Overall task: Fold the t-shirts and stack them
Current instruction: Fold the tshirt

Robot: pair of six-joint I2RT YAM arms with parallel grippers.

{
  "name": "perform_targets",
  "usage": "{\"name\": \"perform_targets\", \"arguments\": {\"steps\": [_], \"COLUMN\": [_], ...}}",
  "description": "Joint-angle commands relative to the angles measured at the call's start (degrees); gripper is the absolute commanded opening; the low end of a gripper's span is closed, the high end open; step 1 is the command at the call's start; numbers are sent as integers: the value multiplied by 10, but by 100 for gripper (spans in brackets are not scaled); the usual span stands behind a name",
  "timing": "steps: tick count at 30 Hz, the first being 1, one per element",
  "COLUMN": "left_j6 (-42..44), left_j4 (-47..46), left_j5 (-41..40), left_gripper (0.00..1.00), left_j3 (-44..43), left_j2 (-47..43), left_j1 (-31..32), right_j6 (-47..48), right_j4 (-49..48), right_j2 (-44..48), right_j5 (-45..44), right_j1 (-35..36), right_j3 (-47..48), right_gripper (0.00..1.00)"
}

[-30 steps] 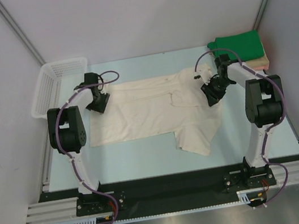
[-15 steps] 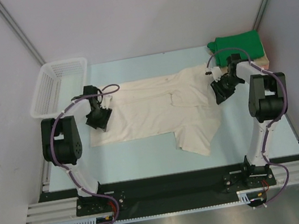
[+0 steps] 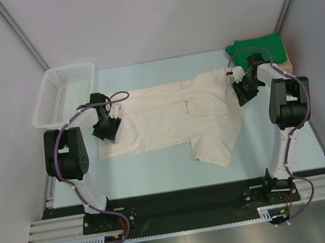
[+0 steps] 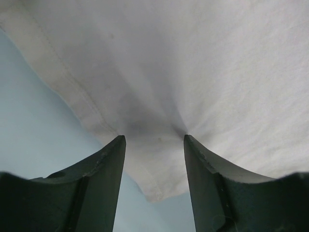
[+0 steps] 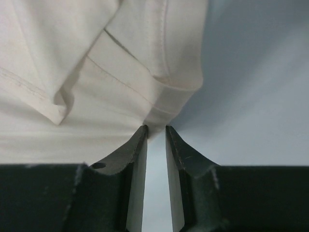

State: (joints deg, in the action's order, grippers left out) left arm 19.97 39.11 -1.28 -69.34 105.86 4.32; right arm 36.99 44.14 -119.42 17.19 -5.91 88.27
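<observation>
The cream-white t-shirt (image 3: pixel 162 118) lies spread flat across the middle of the table (image 3: pixel 157 166). The left gripper (image 4: pixel 153 137) stands spread wide on its left hem, with puckered cloth between the fingertips. The right gripper (image 5: pixel 156 128) is nearly closed at the shirt's collar end, and I can't tell whether it has hold of the cloth. The green t-shirt (image 3: pixel 260 50) sits folded on the peach-tan one (image 3: pixel 288 65) at the back right.

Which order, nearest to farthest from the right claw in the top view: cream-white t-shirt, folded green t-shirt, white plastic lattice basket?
1. cream-white t-shirt: spread mid-table, its collar end lies at the tips of the right claw.
2. folded bright green t-shirt: far right corner, just behind the claw.
3. white plastic lattice basket: far left corner, across the table.
</observation>
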Motion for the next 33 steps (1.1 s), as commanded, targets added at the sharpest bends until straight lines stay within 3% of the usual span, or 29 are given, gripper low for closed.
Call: {"name": "perform_targets", "arguments": {"steps": [1,7,8,12,16,21,22,25,28,29,33], "left_j6": [4,35,27,9,18,43,43,25,-7,-18,-44], "left_j4": [25,26,25,23,4,-25,-32,-50,-47,-48,-50], "left_j5": [1,8,8,32,20,15,-2,-7,8,31,49], "left_gripper": [58,70,85,85,84,83,82,84,89,93,95], "left_j3": [-36,-41,-40,-36,28,140,172,206,208,209,202], "left_j2": [-17,-73,-79,-103,-175,-262,-275,-297,-294,-293,-277], "left_j1": [-4,-2,-1,4,31,45,46,45,34,31,2], "right_j6": [0,35,38,55,107,261,283,360,410,423,447], "right_j4": [-59,-40,-34,-32,-20,-20,-25,-27,5,35,61], "right_j2": [-19,56,71,160,265,482,515,647,735,749,776], "right_j5": [-68,-28,-17,35,78,79,83,76,71,73,82], "right_j1": [-23,-29,-28,-24,-10,50,68,106,155,171,203], "right_j3": [27,11,-5,-56,-137,-329,-403,-524,-577,-596,-621], "right_gripper": [26,31,31,33,34,34,34,34,34,34,34]}}
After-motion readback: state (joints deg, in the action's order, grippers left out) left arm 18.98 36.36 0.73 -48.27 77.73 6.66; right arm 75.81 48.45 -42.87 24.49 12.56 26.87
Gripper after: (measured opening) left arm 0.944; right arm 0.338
